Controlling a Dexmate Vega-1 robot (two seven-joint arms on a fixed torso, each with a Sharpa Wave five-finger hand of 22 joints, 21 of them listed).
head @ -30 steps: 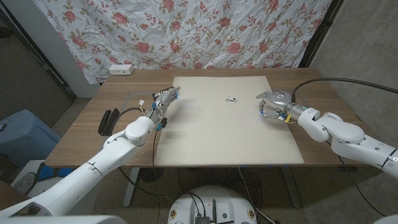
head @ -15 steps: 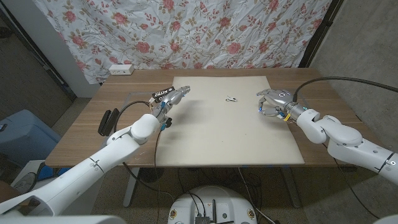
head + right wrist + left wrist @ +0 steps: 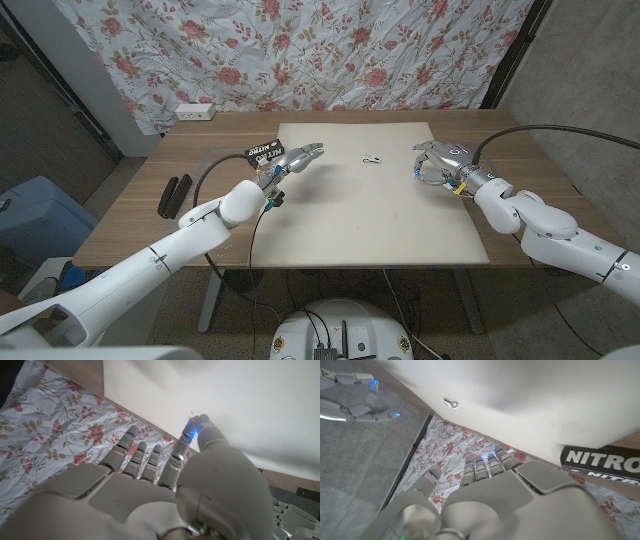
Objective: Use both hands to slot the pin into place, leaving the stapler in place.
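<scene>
1. A black stapler (image 3: 174, 195) lay at the left of the frame on the wooden table (image 3: 160, 160), apart from both hands.
2. The left hand (image 3: 296, 157) hovered left of centre over the edge of the cream mat (image 3: 360, 215), fingers spread, holding nothing, beside a black box (image 3: 263, 152) lettered in white.
3. A clip-like object, small and pale, lay on the mat near upper centre, between the two hands and touching neither.
4. The right hand (image 3: 437, 163) stood right of centre at the mat's edge, thumb and index finger pinched together, holding the tiny red-headed pin.
</scene>
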